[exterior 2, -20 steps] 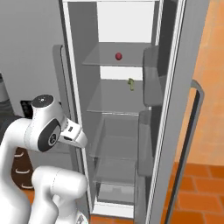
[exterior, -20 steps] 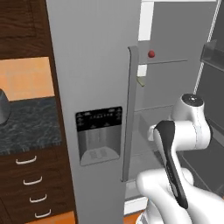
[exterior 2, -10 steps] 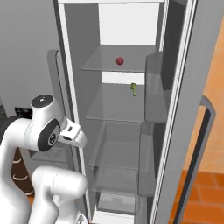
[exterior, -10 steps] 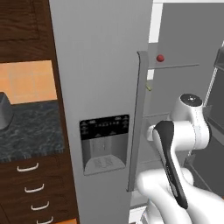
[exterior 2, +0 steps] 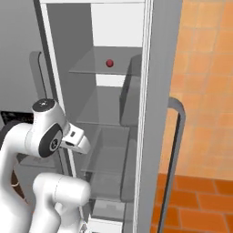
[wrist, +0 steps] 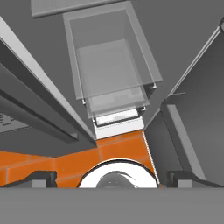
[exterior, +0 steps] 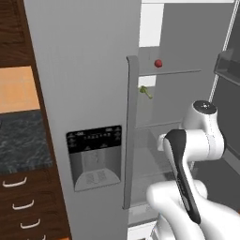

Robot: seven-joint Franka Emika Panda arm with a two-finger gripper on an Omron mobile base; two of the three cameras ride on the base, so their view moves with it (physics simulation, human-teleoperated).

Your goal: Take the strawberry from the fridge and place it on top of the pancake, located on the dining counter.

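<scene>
The strawberry (exterior: 158,63) (exterior 2: 109,63) is a tiny red ball lying on an upper glass shelf inside the fridge (exterior: 84,93) (exterior 2: 63,68), whose right compartment stands open. My gripper (wrist: 114,178) is open with nothing between its fingertips (wrist: 41,178). It points down at the fridge's bottom drawers and the floor. In the right base view my hand (exterior 2: 76,139) hangs at the compartment's front edge, well below the strawberry. The pancake and the dining counter are out of view.
A small green vegetable piece (exterior: 145,91) lies on the shelf below the strawberry. The closed left door carries a black dispenser panel (exterior: 93,157) and a bar handle (exterior: 131,131). The open right door (exterior 2: 157,113) with its handle (exterior 2: 175,150) stands close on the right. Orange floor tiles (wrist: 100,153) lie below.
The whole picture has shifted, so the base has driven and the fridge opening looks nearer. The arm keeps its pose, the gripper stays open, and the strawberry rests on its shelf.
</scene>
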